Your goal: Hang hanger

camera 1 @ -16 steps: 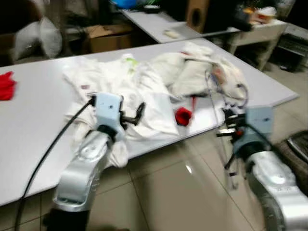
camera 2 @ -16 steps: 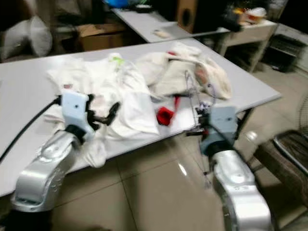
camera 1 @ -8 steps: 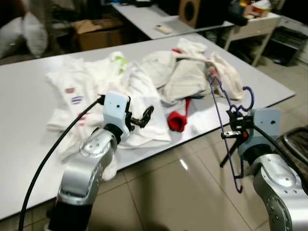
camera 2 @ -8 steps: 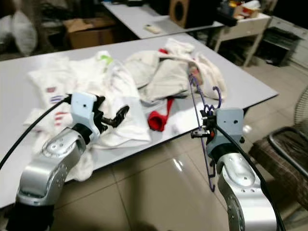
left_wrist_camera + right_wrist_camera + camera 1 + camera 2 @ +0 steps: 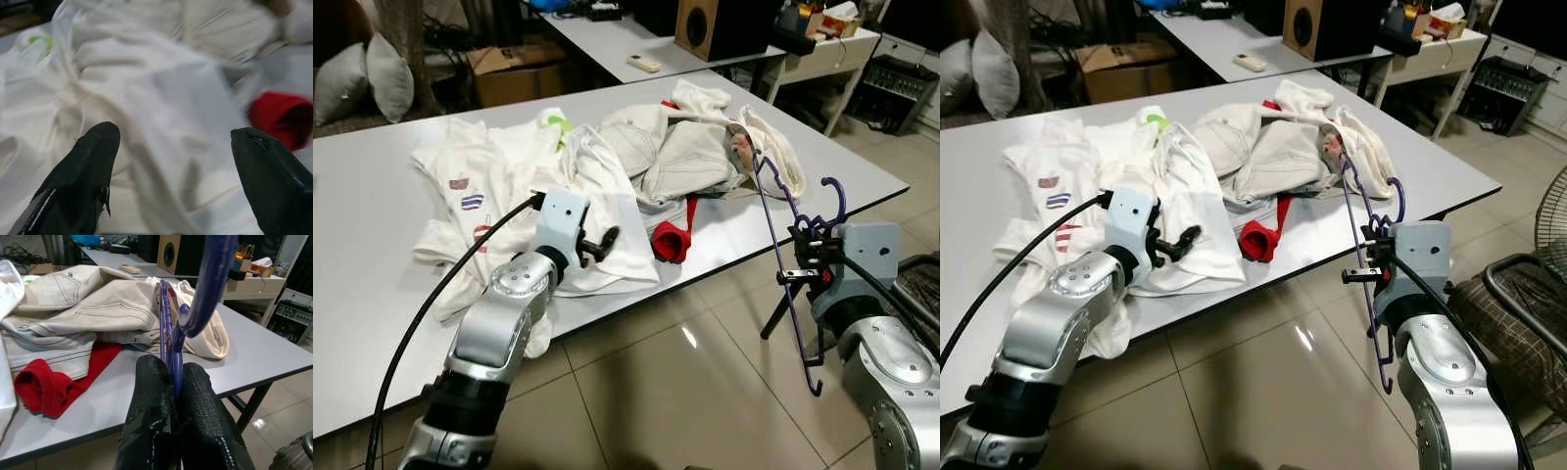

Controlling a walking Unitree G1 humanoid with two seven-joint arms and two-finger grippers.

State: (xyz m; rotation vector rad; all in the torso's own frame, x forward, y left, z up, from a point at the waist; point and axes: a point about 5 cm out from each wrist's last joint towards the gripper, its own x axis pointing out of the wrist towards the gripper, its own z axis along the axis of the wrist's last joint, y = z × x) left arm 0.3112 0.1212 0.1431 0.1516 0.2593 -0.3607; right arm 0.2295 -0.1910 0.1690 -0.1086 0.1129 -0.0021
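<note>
A purple hanger (image 5: 786,227) stands nearly upright off the table's right front edge, its hook (image 5: 834,201) at the top. My right gripper (image 5: 806,264) is shut on the hanger (image 5: 170,340) near the hook, with both black fingers (image 5: 152,406) pressed against the purple wire. My left gripper (image 5: 604,243) is open over a white garment (image 5: 607,211) at the table's front edge, its fingers (image 5: 93,161) spread wide with nothing between them. The pile of white and cream clothes (image 5: 1263,147) covers the middle of the white table (image 5: 372,255).
A red cloth (image 5: 674,238) lies by the table's front edge between my arms. A second table (image 5: 617,34) with a speaker (image 5: 705,24) stands behind. A chair (image 5: 1518,304) sits at the far right. Tiled floor (image 5: 656,382) lies below.
The head camera has steadied and shifted, so the scene is sharper. My right gripper has moved the hanger rightward. The left arm has drawn slightly nearer the white garment.
</note>
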